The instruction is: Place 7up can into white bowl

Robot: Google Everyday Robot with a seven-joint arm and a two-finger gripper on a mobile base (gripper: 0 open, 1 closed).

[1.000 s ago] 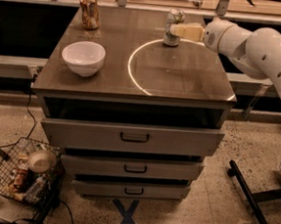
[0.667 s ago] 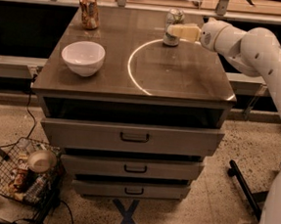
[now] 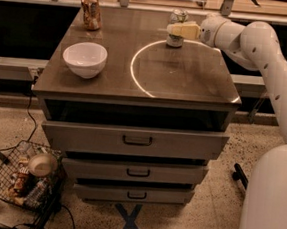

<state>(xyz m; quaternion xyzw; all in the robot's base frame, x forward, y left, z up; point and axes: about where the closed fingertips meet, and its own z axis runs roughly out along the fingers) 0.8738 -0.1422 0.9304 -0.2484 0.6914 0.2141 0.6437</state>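
Note:
The 7up can [image 3: 177,20] stands upright at the far edge of the cabinet top [image 3: 186,85], on the rim of a bright ring of light. My gripper [image 3: 181,30] reaches in from the right and sits at the can's middle, its pale tip crossing the front of the can. The can rests on the surface. The white bowl [image 3: 84,58] stands empty on the left side of the top, well apart from the gripper.
A brownish-orange patterned can [image 3: 91,10] stands at the far left corner. The cabinet has three closed drawers [image 3: 137,140]. A wire basket of clutter with a small tan bowl [image 3: 42,164] sits on the floor at lower left. My white arm [image 3: 269,57] spans the right side.
My gripper has slid a little to the left, further onto the 7up can. The can and the bowl have not moved.

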